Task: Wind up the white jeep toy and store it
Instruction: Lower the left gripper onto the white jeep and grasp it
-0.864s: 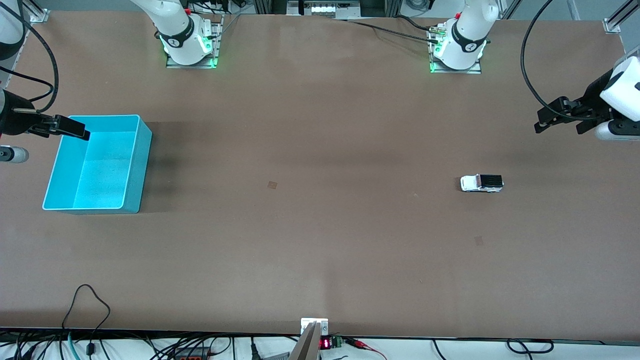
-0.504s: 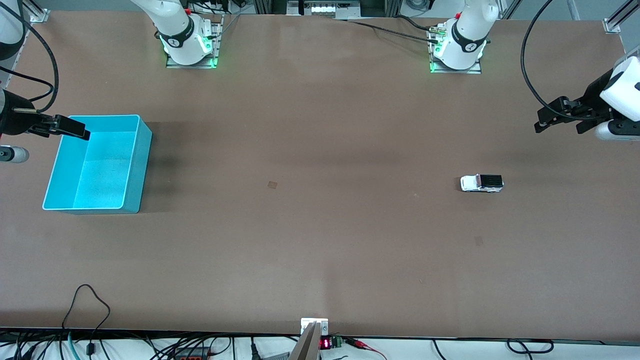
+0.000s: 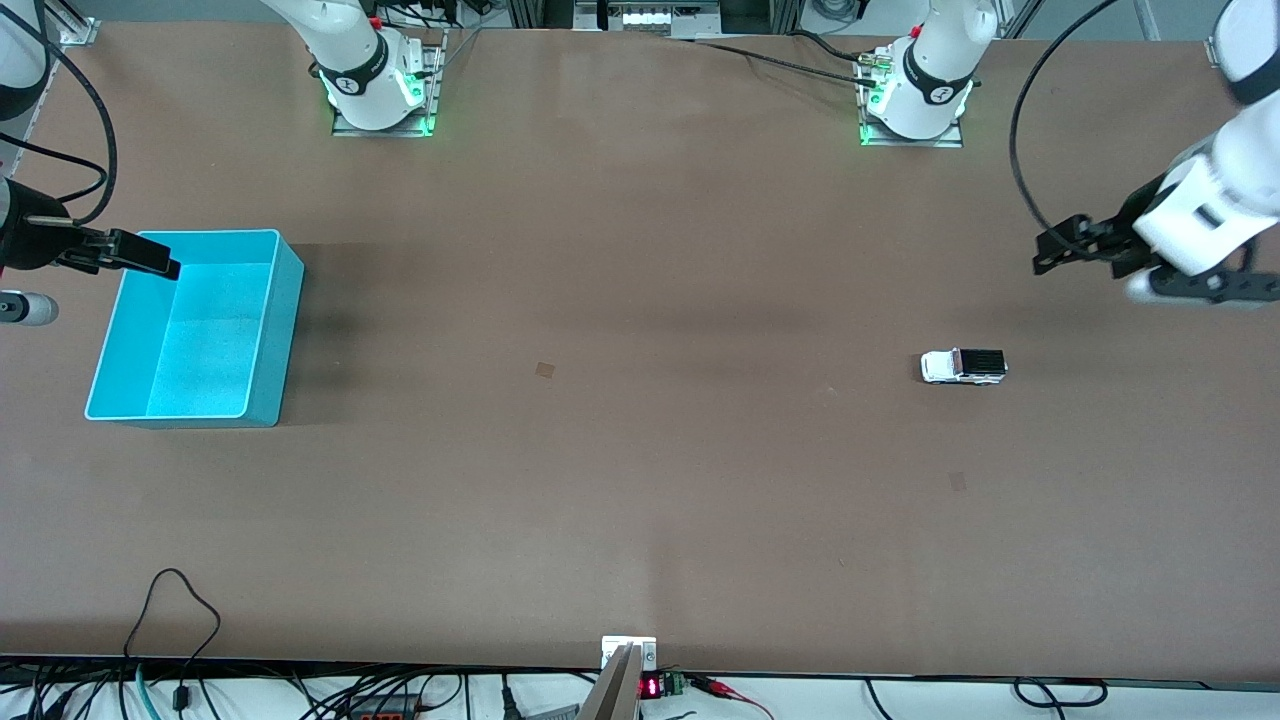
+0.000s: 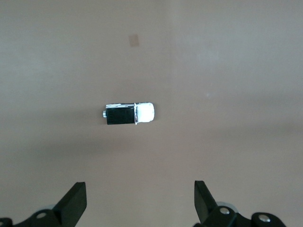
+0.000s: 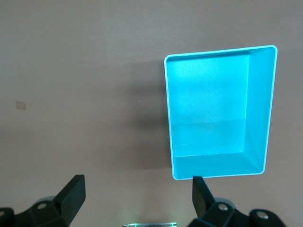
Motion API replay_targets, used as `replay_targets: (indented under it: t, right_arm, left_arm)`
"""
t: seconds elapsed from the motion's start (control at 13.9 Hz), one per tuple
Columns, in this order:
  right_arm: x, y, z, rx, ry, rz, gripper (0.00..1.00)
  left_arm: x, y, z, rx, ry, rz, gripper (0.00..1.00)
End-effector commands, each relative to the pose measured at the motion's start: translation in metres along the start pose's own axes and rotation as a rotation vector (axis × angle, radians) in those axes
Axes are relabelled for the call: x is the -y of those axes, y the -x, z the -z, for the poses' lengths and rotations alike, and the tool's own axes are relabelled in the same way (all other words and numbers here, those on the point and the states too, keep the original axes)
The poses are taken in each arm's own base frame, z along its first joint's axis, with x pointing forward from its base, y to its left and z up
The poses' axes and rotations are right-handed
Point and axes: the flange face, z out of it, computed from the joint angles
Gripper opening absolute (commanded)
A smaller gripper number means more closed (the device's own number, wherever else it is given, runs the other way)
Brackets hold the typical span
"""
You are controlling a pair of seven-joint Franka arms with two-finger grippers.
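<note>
White jeep toy [image 3: 963, 366] on table, both claws [image 3: 1050, 255] [image 3: 160, 262] raised, wide, empty.

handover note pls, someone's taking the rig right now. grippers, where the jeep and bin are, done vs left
Left gripper: open, empty, in the air over the table at the left arm's end, not yet over the jeep.
Right gripper: open, empty, over the rim of the turquoise bin; that arm waits.
White jeep toy: on its wheels on the table, toward the left arm's end, untouched.
Bin: toward the right arm's end, nothing in it.
Done: nothing.
Left: grasp the jeep, wind it, put it in the bin.
</note>
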Motion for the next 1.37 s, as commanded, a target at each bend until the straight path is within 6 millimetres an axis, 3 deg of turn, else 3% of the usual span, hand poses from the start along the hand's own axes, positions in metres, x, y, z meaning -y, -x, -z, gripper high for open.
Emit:
replay_targets:
  t: [0.0,0.43,0.72,1.08,1.3]
  right_arm:
    - [0.0,0.006,0.001,0.005,-0.013,0.002,1.0]
    - [0.002,0.006,0.0,0.007,-0.014,0.005,1.0]
    - [0.001,0.006,0.0,0.007,-0.016,0.002,1.0]
    - [-0.001,0.005,0.0,0.004,-0.016,-0.001,1.0]
    - [-0.001,0.005,0.0,0.002,-0.015,-0.001,1.0]
  left_arm:
    - [0.017,-0.029,-0.068,0.082,0.003,-0.154,1.0]
    - [0.027,-0.048,-0.155,0.09,0.02,-0.486,1.0]
    - [0.031,-0.054,-0.188,0.137,-0.026,-0.716,1.0]
    - [0.041,-0.037,-0.244,0.067,-0.045,-0.959,1.0]
    - [0.04,-0.028,-0.26,0.073,-0.036,-1.107,1.0]
